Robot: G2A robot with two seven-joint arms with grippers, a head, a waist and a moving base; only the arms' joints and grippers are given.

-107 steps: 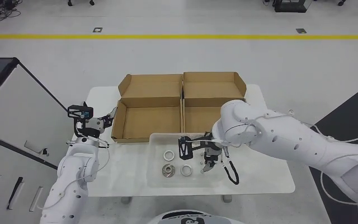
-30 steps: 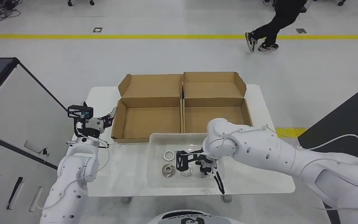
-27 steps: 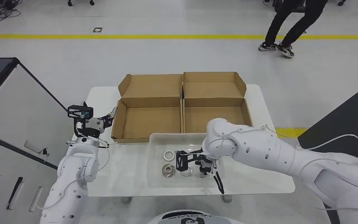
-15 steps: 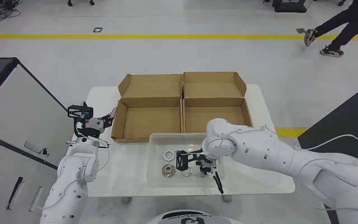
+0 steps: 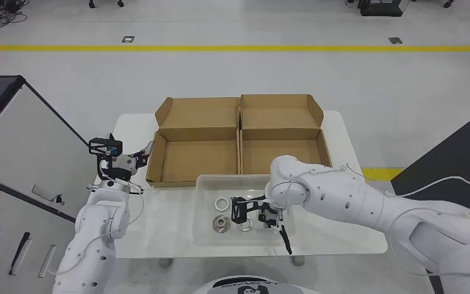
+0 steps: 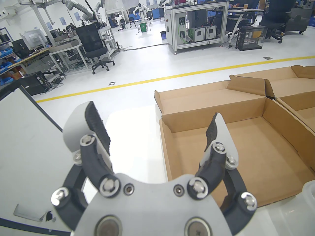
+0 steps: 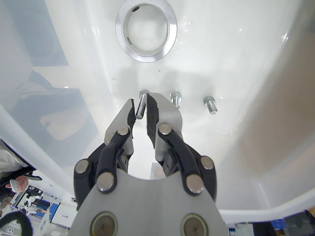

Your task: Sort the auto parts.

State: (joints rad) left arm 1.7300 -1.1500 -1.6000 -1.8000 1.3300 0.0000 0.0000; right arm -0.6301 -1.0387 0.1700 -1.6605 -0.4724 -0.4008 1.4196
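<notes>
Right wrist view: I log right gripper (image 7: 141,101) closing around a bolt (image 7: 140,110), ring (image 7: 172,25) just beyond. Top view adds two boxes (image 5: 194,160) behind the tray (image 5: 209,187).

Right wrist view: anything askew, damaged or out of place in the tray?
Nothing stands out. The metal ring lies flat on the white tray; one short bolt and a second short bolt lie apart beside the long bolt, which the right gripper straddles. No damage shows.

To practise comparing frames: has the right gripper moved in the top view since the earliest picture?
Yes. The right gripper, closing on a bolt, has shifted across the white tray toward the metal ring.
</notes>
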